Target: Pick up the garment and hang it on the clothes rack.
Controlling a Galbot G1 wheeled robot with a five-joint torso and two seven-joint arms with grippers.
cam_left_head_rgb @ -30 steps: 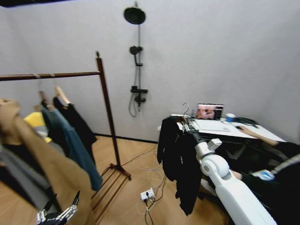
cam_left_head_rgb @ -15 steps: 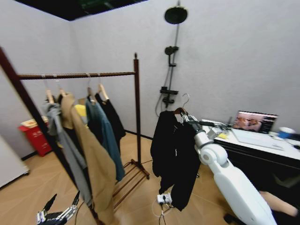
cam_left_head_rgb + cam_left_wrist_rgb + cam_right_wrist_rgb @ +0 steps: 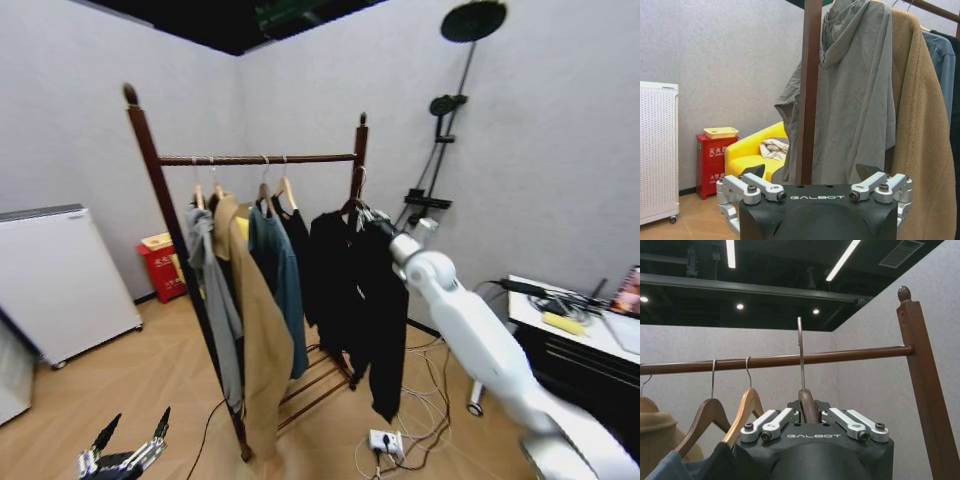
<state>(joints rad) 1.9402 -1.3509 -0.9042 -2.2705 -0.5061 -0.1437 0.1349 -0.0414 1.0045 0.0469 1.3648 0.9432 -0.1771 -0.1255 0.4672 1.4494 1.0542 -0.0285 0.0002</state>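
Up at the far end of the clothes rack (image 3: 150, 160), the right gripper (image 3: 372, 222) is clamped on the wooden hanger (image 3: 808, 405) of the garment (image 3: 358, 290), holding the long black coat just beside the rack's far post, with the hanger's metal hook (image 3: 800, 352) rising in front of the horizontal bar and not yet resting on it. Beside it along the bar hang a teal shirt (image 3: 278, 280), a tan coat (image 3: 255, 330) and a grey hooded garment (image 3: 855, 95). Low at the robot's left, the left gripper (image 3: 125, 455) sits idle with its fingers (image 3: 760, 186) spread apart, near the rack's near post.
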